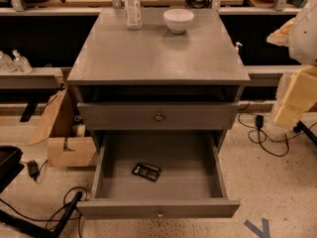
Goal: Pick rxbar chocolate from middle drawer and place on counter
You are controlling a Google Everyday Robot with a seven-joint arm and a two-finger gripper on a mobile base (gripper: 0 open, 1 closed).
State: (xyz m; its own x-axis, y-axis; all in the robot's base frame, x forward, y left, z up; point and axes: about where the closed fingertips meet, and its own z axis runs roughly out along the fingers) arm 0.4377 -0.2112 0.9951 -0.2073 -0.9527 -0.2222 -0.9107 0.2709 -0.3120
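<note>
The arm (306,31) shows only along the right edge of the frame. Its upper part is a rounded white shell in the upper right corner, cut off by the frame's edge. Below the shell comes one of the gripper's fingers, pale yellow and blocky, that slants down and to the left. The tool (286,114) is the white shell with its two wide-open fingers, one above and one below, at the right edge about a third of the way down the frame, tilted with its end pointing down and left. It hangs in the air. The rest of the arm lies outside the frame.
</note>
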